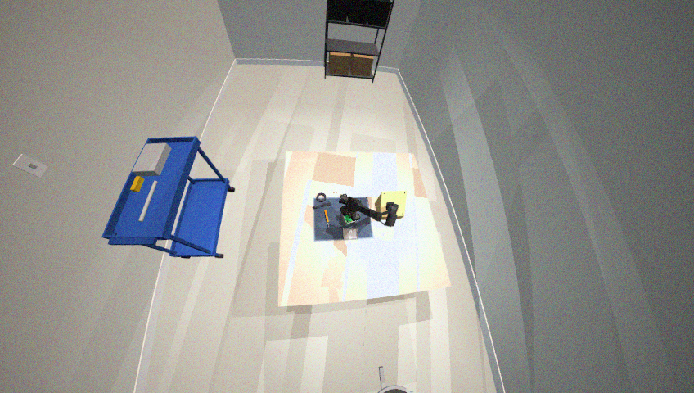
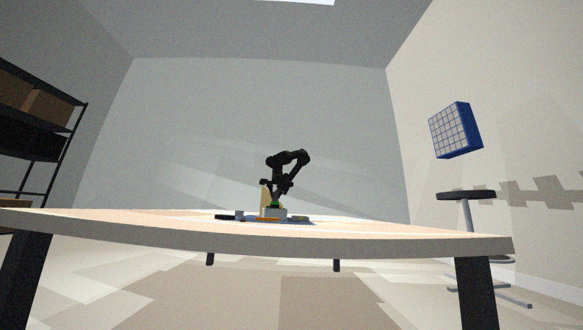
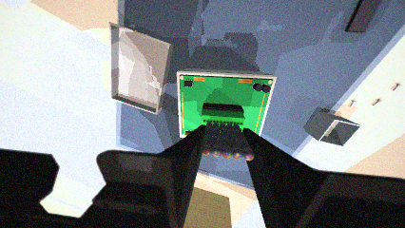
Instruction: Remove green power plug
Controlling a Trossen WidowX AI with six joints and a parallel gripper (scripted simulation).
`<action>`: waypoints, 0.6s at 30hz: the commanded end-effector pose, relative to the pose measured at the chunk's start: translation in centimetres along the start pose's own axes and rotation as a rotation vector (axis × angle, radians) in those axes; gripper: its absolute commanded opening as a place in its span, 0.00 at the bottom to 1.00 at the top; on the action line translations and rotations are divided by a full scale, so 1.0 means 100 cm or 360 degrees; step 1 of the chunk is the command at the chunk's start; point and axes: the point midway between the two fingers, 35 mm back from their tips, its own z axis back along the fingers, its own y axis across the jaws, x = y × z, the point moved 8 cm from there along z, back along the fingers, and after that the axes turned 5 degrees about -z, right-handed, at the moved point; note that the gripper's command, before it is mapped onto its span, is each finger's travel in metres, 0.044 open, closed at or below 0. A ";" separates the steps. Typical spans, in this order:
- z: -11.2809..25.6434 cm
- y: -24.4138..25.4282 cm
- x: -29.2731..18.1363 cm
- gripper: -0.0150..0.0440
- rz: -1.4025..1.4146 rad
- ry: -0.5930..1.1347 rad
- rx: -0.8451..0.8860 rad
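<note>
My 1 gripper (image 1: 349, 217) (image 2: 274, 201) (image 3: 223, 130) is clamped on the green power plug (image 3: 222, 115), which sits between its fingertips at the socket, long axis running finger to finger; the grey tray (image 1: 349, 234) (image 3: 161, 78) lies beside the board, left of the fingers in the wrist view.

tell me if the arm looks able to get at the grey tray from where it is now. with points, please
Probably yes: the grey tray (image 1: 349, 234) (image 3: 163, 66) sits open-topped beside the circuit board (image 3: 192, 100), with nothing seen standing between them. The fingers are shut on the green plug (image 3: 222, 115), though, so it likely must come free first.
</note>
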 end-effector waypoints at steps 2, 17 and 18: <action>0.001 0.000 0.000 0.25 -0.0008 0.0000 0.0002; 0.021 0.000 0.000 0.25 -0.0008 -0.0001 0.0000; 0.021 -0.005 0.000 0.25 -0.0008 0.0003 0.0049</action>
